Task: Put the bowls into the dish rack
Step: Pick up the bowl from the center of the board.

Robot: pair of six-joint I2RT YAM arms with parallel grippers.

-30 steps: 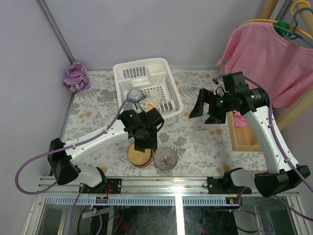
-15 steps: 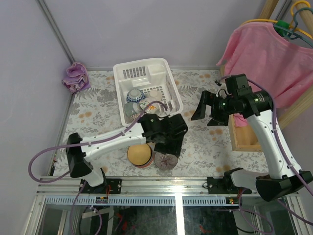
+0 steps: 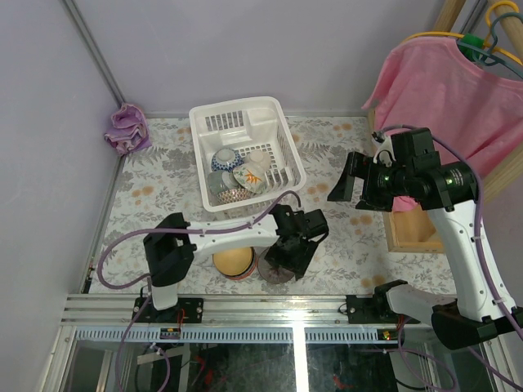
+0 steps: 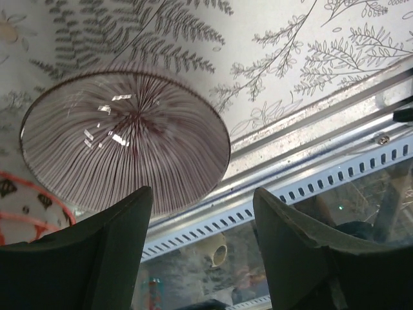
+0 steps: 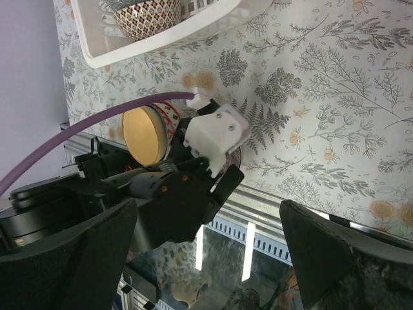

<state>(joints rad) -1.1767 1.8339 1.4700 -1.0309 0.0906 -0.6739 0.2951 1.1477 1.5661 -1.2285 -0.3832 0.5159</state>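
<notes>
Outside the large white slotted plastic dish rack (image 3: 235, 104), off its near wall toward the arm bases, two small round ceramic bowls sit on the fern-print desk (image 3: 163, 184). A dark red, fine-ribbed bowl (image 4: 122, 148) lies off the rack's near right corner, and an orange-yellow bowl (image 3: 231, 260) lies just beside it, off the middle of that wall. Several more bowls already lean inside the rack at its near end, among them a blue-and-white bowl (image 3: 225, 158) and a white bowl with an orange flower (image 3: 250, 173). Treat each bowl as rigid, brittle and glaze-slick, with moderate weight for its size; impact against the rack wall or a neighbouring bowl risks chipping. The recommended hold is a pinch across the rim, one finger inside and one outside. The left jaws stand apart with nothing between them, poised over the ribbed bowl on its side away from the orange-yellow bowl. In the left wrist view the bowl appears mouth-up. Its rim lies just beyond one fingertip (image 4: 129, 213), and passes under the gap between the jaws, with that fingertip over the bowl's inside and the other outside it. The right jaws are spread wide and empty, held in the air well off the rack's right wall.
</notes>
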